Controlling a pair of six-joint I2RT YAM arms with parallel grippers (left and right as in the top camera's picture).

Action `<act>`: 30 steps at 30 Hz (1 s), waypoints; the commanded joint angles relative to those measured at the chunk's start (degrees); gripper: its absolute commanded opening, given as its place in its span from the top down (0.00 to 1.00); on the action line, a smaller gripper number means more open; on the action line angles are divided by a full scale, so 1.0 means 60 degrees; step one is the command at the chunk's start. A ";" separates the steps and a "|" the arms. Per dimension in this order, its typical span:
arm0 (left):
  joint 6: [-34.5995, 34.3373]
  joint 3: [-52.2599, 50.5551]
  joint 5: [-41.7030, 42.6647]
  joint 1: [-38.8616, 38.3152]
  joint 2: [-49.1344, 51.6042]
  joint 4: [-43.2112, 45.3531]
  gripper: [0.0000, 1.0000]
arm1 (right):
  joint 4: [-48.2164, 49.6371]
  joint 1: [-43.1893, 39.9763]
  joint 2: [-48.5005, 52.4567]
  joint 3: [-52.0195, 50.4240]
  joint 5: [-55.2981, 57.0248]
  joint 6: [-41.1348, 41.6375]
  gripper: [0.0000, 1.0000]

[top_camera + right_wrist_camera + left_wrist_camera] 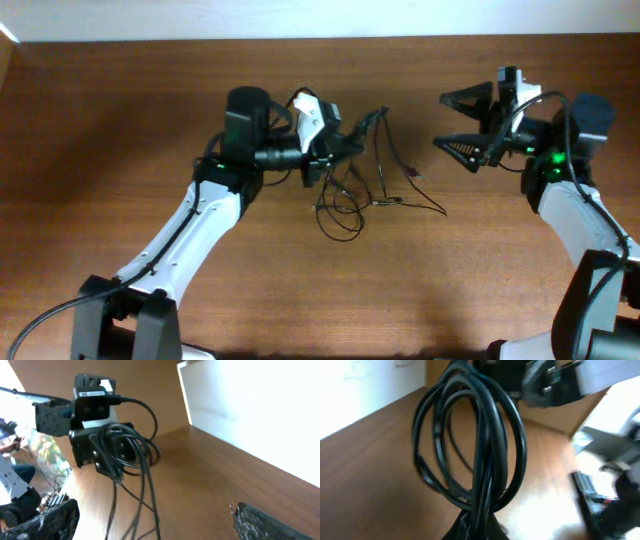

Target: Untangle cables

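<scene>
Several cables in left tool — right tool apart

The cables blur in the left wrist view — loops run off its top and bottom edges. Overhead, their plugs are too small to make out.

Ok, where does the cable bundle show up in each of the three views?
Overhead: the cables sit just right of centre, trailing from the left gripper towards the table.
Left wrist: the cables fill the centre as large, blurred loops.
Right wrist: the cables hang left of centre, from the left gripper facing the camera.
Shared landmark: the brown wooden table, visible in all three.
</scene>
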 commanded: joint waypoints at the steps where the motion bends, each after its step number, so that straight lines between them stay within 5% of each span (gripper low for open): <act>1: -0.0492 0.0029 0.1406 0.0157 0.0025 0.0004 1.00 | -0.0382 -0.0102 -0.0178 0.0055 -0.0029 0.0135 0.01; 9: -0.0397 0.0029 -0.4980 -0.0929 0.0029 0.0102 1.00 | -0.0433 0.0193 -0.0178 0.0051 -0.0408 0.4248 0.01; 14: -0.0135 0.0029 -0.7577 -0.1781 0.0029 0.0193 1.00 | -0.0437 0.0885 -0.0168 0.0051 0.0430 0.4481 0.03; 16: -0.0135 0.0029 -0.8014 -0.2095 0.0029 0.0364 1.00 | -0.1224 0.1096 -0.0160 0.0051 0.1552 0.4481 0.22; 19: -0.0135 0.0029 -0.7996 -0.2255 0.0029 0.0499 1.00 | -0.3126 0.1107 -0.0160 0.0051 0.3337 0.4470 0.24; 25: -0.0131 0.0029 -0.8018 -0.2291 0.0029 0.0488 1.00 | -0.3286 0.2051 -0.0160 0.0051 0.4408 0.4218 0.29; 30: -0.0142 0.0029 -0.9526 -0.2291 0.0040 0.0470 1.00 | -0.3271 0.2809 -0.0160 0.0051 0.5111 0.4222 0.37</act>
